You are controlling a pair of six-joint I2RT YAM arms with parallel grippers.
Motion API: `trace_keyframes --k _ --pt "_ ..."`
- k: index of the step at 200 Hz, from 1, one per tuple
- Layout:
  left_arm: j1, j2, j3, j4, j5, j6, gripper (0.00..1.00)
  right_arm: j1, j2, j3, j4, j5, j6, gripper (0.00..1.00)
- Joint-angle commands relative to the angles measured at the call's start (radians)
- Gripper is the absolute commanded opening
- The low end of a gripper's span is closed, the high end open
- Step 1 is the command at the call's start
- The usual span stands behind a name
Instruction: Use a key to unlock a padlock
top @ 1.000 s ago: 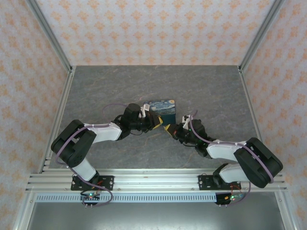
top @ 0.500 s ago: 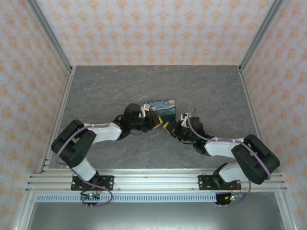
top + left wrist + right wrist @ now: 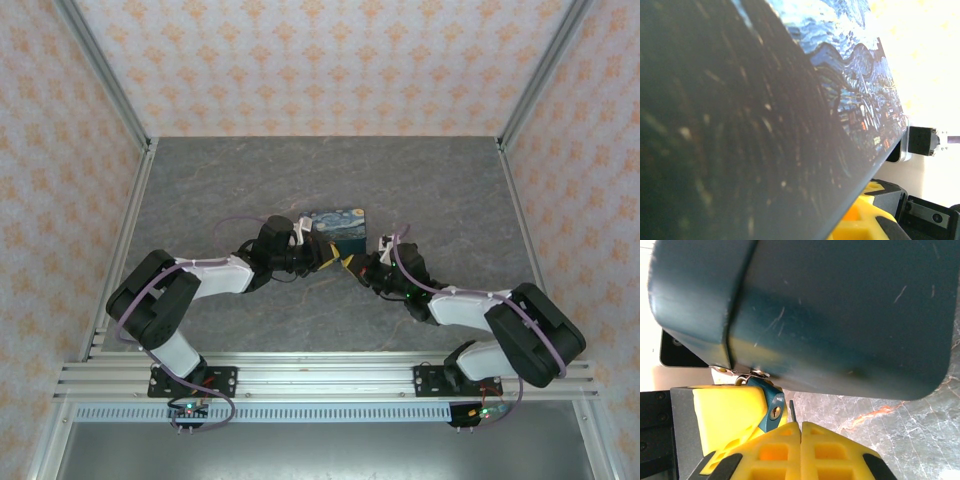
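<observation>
A dark blue box (image 3: 840,315) with a starry-night print on its lid (image 3: 340,224) lies mid-table. From a metal hasp at its corner hangs the padlock (image 3: 771,409), small and blue, its brass keyhole facing the right wrist camera. My left gripper (image 3: 336,254) is shut on the padlock, a yellow finger (image 3: 725,410) pressed against its side. My right gripper (image 3: 801,426) is shut on the key (image 3: 792,417), whose slim dark blade sticks up from between the pads. The blade's tip stands just right of the keyhole, outside it. The printed lid (image 3: 840,75) looms close in the left wrist view.
Grey marbled tabletop (image 3: 250,180) lies all round the box, bounded by aluminium frame posts (image 3: 105,80) and patterned walls. Both arms meet at the box's near edge, their fingertips almost touching.
My right gripper has crept a little to the left, toward the left gripper and the padlock. The left arm and the box have stayed put.
</observation>
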State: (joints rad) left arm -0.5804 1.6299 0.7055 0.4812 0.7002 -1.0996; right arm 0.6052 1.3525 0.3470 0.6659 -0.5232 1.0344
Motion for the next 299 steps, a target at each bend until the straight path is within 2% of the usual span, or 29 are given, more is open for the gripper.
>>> trace_keyframes --k 1,299 --pt "0.003 -0.035 0.038 0.011 0.02 0.006 0.0 -0.004 -0.024 0.002 -0.007 -0.001 -0.025 0.0" --pt "-0.002 -0.033 0.049 0.005 0.016 0.003 0.0 -0.004 -0.033 0.045 0.001 -0.029 -0.016 0.0"
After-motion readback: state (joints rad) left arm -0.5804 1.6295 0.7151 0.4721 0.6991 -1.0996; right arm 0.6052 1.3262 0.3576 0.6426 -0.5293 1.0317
